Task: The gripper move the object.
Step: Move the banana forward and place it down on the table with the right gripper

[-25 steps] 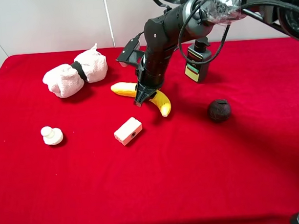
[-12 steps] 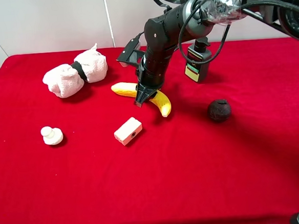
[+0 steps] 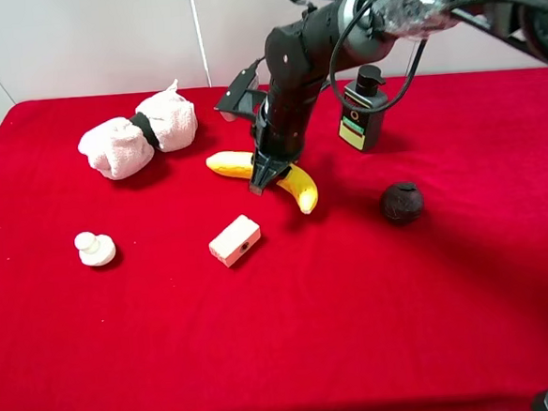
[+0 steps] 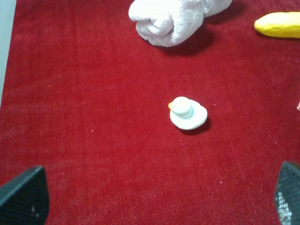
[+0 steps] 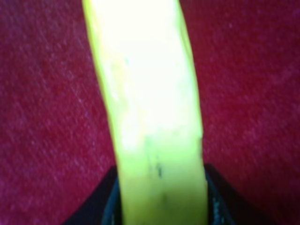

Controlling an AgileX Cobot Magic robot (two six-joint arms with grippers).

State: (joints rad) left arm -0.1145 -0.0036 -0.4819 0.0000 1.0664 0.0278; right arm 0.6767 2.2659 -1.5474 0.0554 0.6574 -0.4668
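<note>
The job right then looked like lifting the banana [image 3: 299,189] and carrying it to a new spot. To do that well, the arm should go up slowly and straight. The banana should stay level so it does not slip or swing. It should also stay clear of the cream block [image 3: 235,240], which sat just below it in the frame. A soft squeeze would be best, because a banana bruises easily.

The right end effector [image 3: 266,174] was clamped on the banana near its middle, a little above the centre of the high view. Close up, its dark fingers [image 5: 105,204] pressed on both sides of the yellow skin. The banana may have been just off the red counter [image 3: 377,330], but the high view did not make that sure.

The left end effector [image 4: 154,201] had its fingers far apart and held nothing. A small white toy duck [image 4: 188,113] sat on the counter in front of it.
</note>
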